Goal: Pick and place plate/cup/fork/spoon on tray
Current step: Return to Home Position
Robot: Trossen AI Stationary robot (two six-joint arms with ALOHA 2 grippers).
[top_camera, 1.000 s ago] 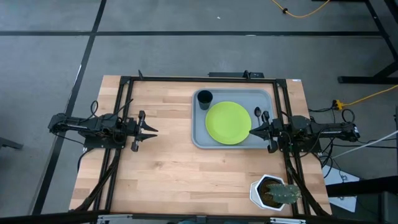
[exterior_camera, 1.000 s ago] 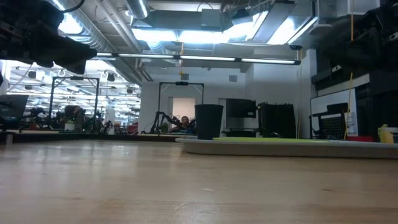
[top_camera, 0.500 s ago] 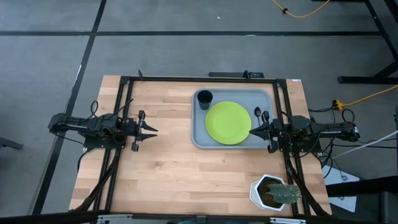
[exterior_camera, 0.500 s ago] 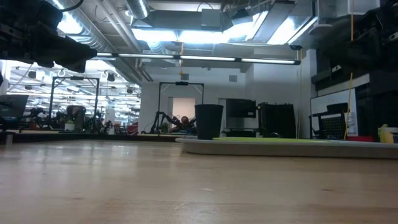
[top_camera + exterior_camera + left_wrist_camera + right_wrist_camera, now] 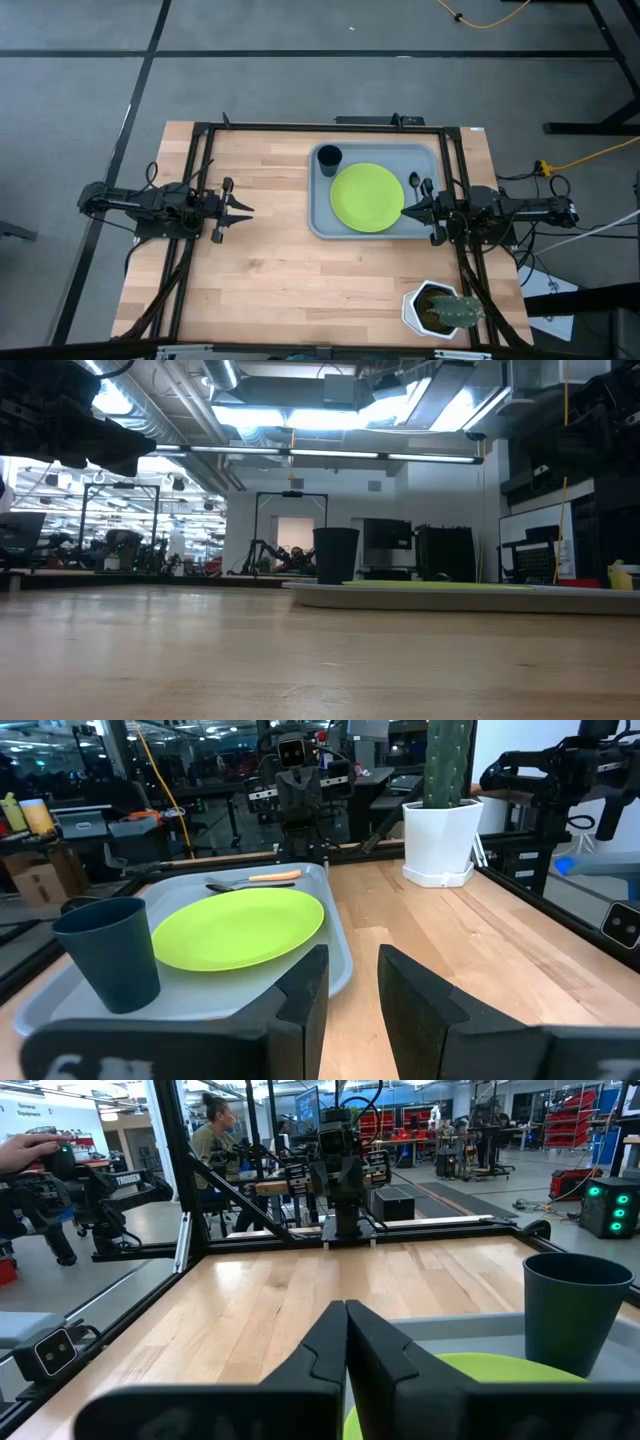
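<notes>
Grey-blue tray [image 5: 318, 206] on counter [image 5: 260, 270], right half. On it:
- lime-green plate [image 5: 367, 197] at centre
- dark cup [image 5: 328, 156] in the upper-left corner as the high view shows it
- spoon [image 5: 414, 181] and orange-handled fork [image 5: 272, 875] along the right side

Left hand [image 5: 247, 210] is well left of tray, fingers slightly parted, empty. Right hand [image 5: 405, 212] is above plate's right edge, fingers pressed together, holding nothing.

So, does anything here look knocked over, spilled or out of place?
Nothing stands out. The cup stands upright on the tray, the plate lies flat beside it, and the fork and spoon lie on the tray at the plate's far side. The left tool and right tool hold nothing.
</notes>
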